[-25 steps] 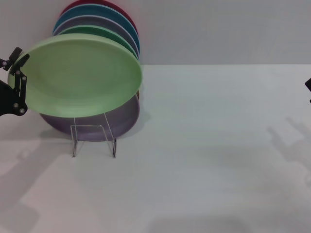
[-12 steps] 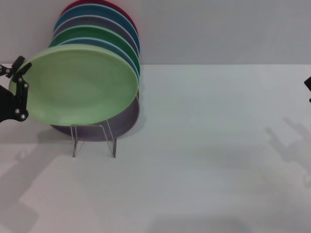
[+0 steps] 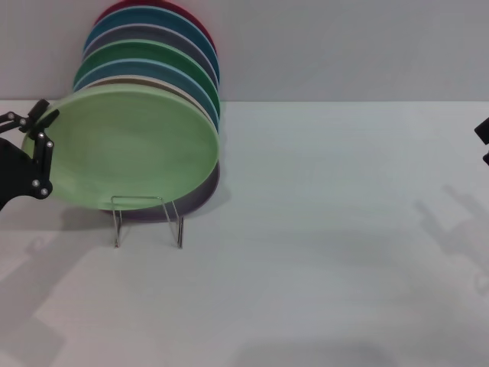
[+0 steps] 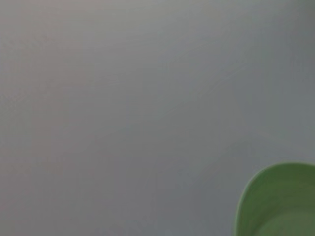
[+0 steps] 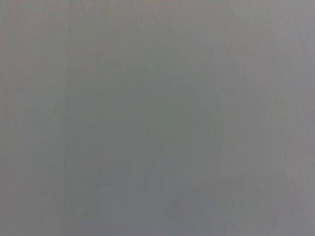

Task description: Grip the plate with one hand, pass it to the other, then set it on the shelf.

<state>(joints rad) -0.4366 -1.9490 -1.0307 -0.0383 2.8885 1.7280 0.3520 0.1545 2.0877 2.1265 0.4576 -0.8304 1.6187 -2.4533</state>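
The pale mint-green plate (image 3: 130, 149) stands nearly upright at the front of a row of plates, its lower edge at the thin metal wire shelf (image 3: 147, 220). My left gripper (image 3: 44, 130), black, is shut on the plate's left rim in the head view. An edge of the same plate (image 4: 280, 204) shows in the left wrist view. Only a small black tip of my right gripper (image 3: 483, 141) shows at the far right edge, well away from the plate.
Behind the mint plate lean several other plates: cream, blue, dark green (image 3: 153, 57), lilac, teal and red (image 3: 153, 8). A lilac plate (image 3: 200, 191) peeks out low on the right. The white table (image 3: 328, 229) runs to a grey wall. The right wrist view is plain grey.
The left gripper has brought the mint plate down and a little to the right, tipping it more upright against the stack. More of the plates behind now show above it.
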